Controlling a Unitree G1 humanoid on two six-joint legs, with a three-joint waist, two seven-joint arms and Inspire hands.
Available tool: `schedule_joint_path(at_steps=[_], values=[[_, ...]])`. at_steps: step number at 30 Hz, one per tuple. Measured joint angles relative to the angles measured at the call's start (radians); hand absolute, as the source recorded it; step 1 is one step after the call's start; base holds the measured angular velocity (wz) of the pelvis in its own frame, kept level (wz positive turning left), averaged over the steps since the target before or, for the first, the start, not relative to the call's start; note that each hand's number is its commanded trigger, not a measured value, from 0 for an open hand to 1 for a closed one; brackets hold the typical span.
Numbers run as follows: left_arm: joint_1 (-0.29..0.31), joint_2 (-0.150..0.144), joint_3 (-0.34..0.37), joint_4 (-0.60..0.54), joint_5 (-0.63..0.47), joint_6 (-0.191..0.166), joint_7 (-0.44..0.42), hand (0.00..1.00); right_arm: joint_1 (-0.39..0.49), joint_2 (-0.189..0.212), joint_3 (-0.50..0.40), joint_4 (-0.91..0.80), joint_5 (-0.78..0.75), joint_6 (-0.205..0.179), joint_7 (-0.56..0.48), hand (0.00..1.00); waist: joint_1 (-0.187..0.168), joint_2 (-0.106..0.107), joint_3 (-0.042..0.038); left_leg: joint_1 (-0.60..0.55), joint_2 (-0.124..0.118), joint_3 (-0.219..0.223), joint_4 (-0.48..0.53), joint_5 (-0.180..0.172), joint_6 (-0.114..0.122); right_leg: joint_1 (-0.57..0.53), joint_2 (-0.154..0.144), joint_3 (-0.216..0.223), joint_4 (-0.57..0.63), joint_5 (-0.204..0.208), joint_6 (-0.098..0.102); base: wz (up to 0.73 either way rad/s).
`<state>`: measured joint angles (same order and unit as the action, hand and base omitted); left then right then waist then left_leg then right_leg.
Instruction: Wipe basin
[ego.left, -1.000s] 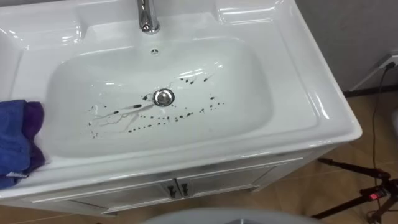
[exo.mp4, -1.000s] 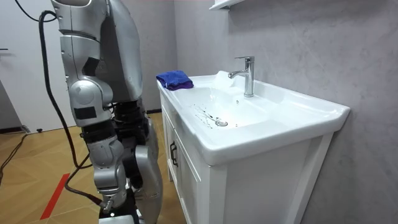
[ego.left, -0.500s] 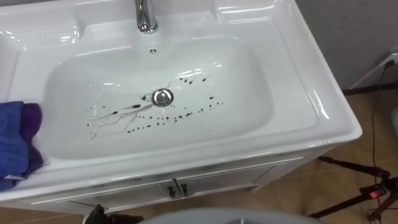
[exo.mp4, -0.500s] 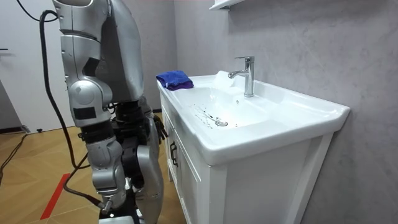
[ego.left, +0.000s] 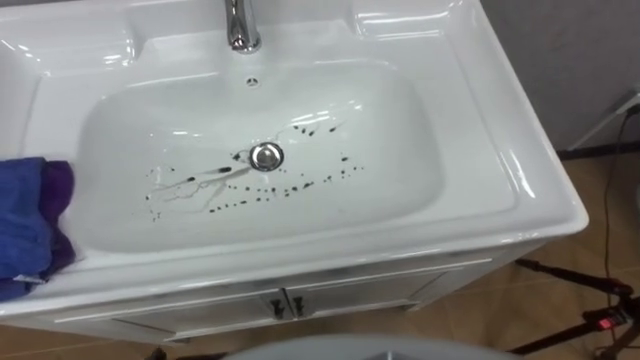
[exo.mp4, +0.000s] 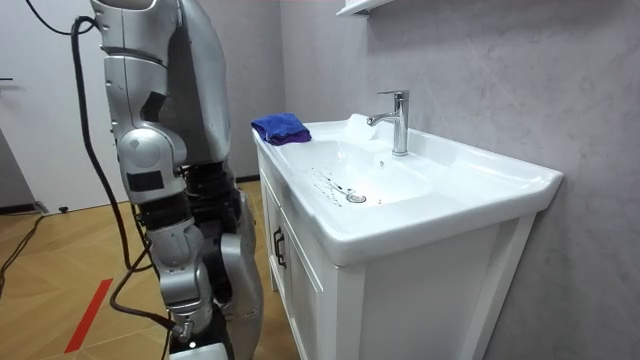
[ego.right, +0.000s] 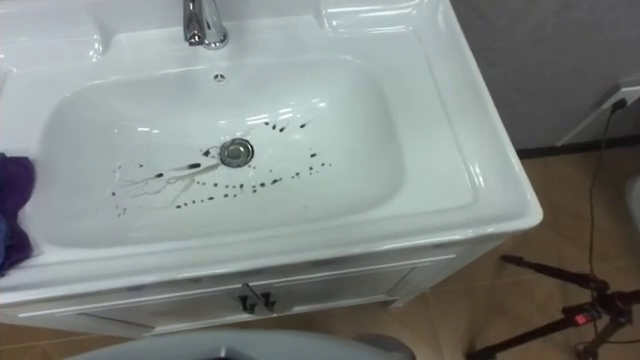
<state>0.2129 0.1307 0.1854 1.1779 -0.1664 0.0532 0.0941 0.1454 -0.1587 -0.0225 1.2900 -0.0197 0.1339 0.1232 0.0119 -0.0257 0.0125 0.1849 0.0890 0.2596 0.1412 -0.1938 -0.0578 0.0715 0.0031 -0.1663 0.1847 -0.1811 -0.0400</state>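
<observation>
White glossy ceramic forms the rectangular wash basin (ego.left: 405, 130), which fills most of the eye views and, in the room view, sits right of centre against a grey wall. Its bowl is smooth and shiny, with light reflections near the back. The floor of the bowl is soiled with thin dark streaks and specks (ego.left: 222, 186), spread in a ragged band from left of centre to right of centre, around and just below the drain.

The white cabinet with two small dark door pulls (ego.left: 350, 288) carries the basin, at the lower middle of the frame. The robot stands close before it.

A crumpled blue and purple cloth (ego.left: 25, 235) lies on the basin's flat surface at the left edge of the frame, touching the bowl's rim. A chrome tap (ego.left: 240, 25) stands at top centre. The round chrome drain (ego.left: 266, 155) sits mid-bowl.

The right hand (exo.mp4: 186, 326) hangs at the room view's lower edge. Whether it or the left hand is open or closed cannot be told.
</observation>
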Motion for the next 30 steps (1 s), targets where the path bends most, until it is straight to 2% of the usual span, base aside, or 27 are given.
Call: schedule_joint_path(at_steps=[2,3,7,12,17,23,28,30], values=[[0.002,-0.003,0.023,0.02,0.001,0.014,0.001,0.0,0.002,0.0,0.0,0.0,-0.002,0.005,0.0,0.0,0.004,0.001,-0.0031,0.0,0.0,0.0,-0.001,0.0,0.0,0.0,0.0,0.0,0.0,0.0,0.0,0.0],[0.002,-0.003,0.031,0.025,0.002,0.029,0.003,0.0,0.0,0.0,0.0,-0.001,-0.007,0.018,0.0,0.0,0.008,0.005,-0.0077,-0.001,0.0,0.0,-0.001,0.0,0.0,-0.001,0.0,0.0,-0.001,0.0,0.0,0.0],[0.013,-0.003,0.053,0.06,0.002,0.073,0.011,0.0,-0.006,0.001,-0.002,-0.001,-0.027,0.043,0.001,0.0,0.021,0.001,-0.0141,-0.004,0.0,-0.003,0.0,0.0,0.0,0.001,-0.001,-0.001,0.0,-0.001,0.0,0.03],[0.047,-0.004,0.088,0.062,0.001,0.119,0.034,0.0,-0.013,0.002,-0.003,0.004,-0.056,0.065,0.001,0.0,0.022,0.0,-0.0135,0.001,-0.001,-0.015,0.012,0.0,0.0,0.02,-0.006,-0.014,0.002,-0.005,0.001,0.1],[0.051,-0.005,0.154,0.061,-0.001,0.128,0.055,0.0,-0.014,0.003,-0.01,0.008,-0.059,0.078,-0.003,0.0,0.03,0.004,-0.0128,-0.001,0.002,-0.019,0.011,0.0,0.0,0.024,-0.005,-0.029,0.001,-0.006,0.0,0.11],[0.045,0.001,0.209,0.054,-0.006,0.144,0.111,0.0,-0.012,-0.002,-0.01,0.007,-0.064,0.087,-0.002,0.0,0.051,0.02,-0.0133,0.002,-0.001,-0.033,0.007,-0.001,0.0,0.033,-0.007,-0.041,0.002,-0.006,0.0,0.07],[0.053,0.011,0.25,0.039,-0.032,0.144,0.158,0.0,-0.011,-0.022,-0.01,-0.005,-0.065,0.085,-0.001,0.0,0.069,0.034,-0.0146,0.002,-0.003,-0.049,0.004,-0.001,0.0,0.033,-0.009,-0.047,0.005,-0.007,0.001,0.05],[0.057,0.017,0.277,0.004,-0.048,0.13,0.198,0.0,-0.011,-0.036,-0.012,-0.01,-0.059,0.076,-0.006,0.0,0.076,0.039,-0.0146,-0.005,-0.005,-0.06,0.005,0.0,0.0,0.032,-0.013,-0.062,0.006,-0.008,0.003,0.21]])
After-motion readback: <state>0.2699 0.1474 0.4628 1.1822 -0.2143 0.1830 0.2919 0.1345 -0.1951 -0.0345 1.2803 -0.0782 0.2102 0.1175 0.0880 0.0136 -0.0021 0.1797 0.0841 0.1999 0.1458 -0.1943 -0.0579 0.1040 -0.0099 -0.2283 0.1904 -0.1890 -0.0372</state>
